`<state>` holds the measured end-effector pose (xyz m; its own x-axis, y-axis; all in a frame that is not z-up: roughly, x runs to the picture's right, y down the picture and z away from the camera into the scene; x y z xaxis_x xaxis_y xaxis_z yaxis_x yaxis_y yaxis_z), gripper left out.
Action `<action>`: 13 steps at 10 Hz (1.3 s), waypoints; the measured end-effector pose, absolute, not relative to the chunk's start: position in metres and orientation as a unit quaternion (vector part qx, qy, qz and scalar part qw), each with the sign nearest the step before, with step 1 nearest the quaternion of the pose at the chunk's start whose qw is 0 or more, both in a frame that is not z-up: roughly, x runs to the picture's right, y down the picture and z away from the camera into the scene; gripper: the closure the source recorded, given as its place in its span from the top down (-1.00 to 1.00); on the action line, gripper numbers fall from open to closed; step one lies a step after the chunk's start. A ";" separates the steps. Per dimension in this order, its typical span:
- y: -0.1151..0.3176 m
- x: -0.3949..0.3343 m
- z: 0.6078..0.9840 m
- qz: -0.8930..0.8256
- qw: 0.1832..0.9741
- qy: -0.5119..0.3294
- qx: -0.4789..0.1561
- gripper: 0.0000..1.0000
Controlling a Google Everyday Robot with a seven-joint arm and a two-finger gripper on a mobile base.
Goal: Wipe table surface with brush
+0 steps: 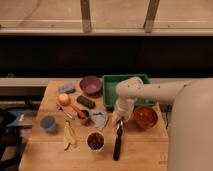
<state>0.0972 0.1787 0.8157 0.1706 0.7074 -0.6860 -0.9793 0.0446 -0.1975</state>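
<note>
The brush (117,144) lies on the light-brown wooden table surface (145,149), its black handle running toward the front edge. Its far end sits under my gripper (119,124), which has come down from the white arm (150,92) at the right. The gripper is shut on that far end of the brush. The arm and gripper hide the brush's head.
Behind the gripper stands a green tray (112,80), with a red-brown bowl (145,118) to its right. To the left are a purple bowl (91,85), a black block (86,101), a red-handled scoop (79,111), a grey cloth (99,119) and a white bowl (95,141).
</note>
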 end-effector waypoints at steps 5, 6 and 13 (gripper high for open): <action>0.187 0.104 0.806 0.605 0.697 0.208 -0.323 -1.00; 0.193 0.108 0.803 0.602 0.698 0.211 -0.324 -1.00; 0.221 0.152 0.798 0.564 0.713 0.277 -0.310 -1.00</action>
